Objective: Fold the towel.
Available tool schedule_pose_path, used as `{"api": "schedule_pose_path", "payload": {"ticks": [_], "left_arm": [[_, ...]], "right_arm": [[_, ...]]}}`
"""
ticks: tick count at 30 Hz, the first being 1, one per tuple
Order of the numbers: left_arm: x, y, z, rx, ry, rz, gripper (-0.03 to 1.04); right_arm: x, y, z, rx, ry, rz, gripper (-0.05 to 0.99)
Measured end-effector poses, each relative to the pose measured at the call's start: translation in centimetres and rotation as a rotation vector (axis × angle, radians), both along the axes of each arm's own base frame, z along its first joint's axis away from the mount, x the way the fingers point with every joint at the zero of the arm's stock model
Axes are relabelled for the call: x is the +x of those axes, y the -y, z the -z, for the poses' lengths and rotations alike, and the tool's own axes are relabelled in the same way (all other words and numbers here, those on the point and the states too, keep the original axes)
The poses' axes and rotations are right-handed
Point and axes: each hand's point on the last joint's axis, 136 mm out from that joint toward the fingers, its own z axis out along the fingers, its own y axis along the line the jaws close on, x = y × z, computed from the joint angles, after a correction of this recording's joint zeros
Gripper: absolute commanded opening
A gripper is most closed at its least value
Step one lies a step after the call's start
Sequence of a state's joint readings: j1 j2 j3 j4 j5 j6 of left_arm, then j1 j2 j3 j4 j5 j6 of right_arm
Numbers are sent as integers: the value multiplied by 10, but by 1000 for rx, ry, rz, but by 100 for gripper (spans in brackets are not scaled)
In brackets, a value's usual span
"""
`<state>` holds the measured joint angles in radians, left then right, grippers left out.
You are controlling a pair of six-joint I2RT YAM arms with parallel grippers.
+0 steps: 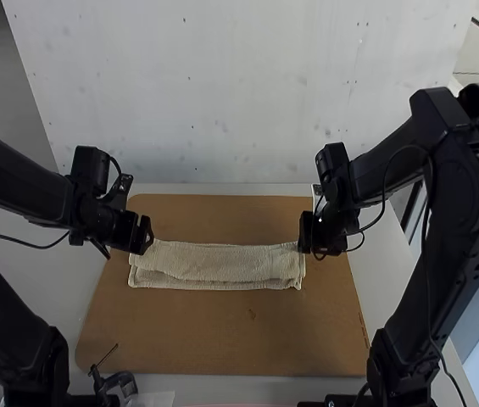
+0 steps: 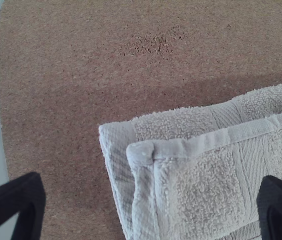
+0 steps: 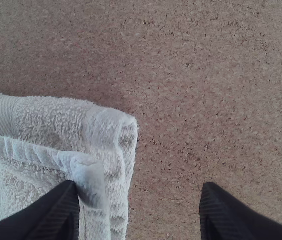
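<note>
The left pincer (image 1: 143, 239) and the right pincer (image 1: 309, 242) are both released, fingers parted above opposite ends of the long cream terry-cloth towel (image 1: 222, 264). It lies between the pincers, folded into a narrow, layered strip. Beneath and around it is the flat brown board (image 1: 222, 331), on the pale surface (image 1: 44, 288).

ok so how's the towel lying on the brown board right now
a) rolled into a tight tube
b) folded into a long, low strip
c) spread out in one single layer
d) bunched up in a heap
b, since the towel makes a long flat band with the upper layer lying over the lower layer, which shows past its edge.
</note>
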<state>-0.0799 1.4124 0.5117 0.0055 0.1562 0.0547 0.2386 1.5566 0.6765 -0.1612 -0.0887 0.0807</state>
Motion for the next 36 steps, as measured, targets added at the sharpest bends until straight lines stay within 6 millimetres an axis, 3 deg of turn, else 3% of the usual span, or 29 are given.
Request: {"api": "schedule_pose_path", "payload": {"ticks": [20,26,36], "left_arm": [[-5,-1,5,-3,-15,-6,94],[-5,-1,5,-3,-15,-6,94],[-5,0,5,-4,-15,-6,94]], "right_arm": [[-20,-11,6,68,-78,-42,48],[-31,-12,29,66,-162,-45,48],[-11,-22,38,142,-148,-50,48]]}}
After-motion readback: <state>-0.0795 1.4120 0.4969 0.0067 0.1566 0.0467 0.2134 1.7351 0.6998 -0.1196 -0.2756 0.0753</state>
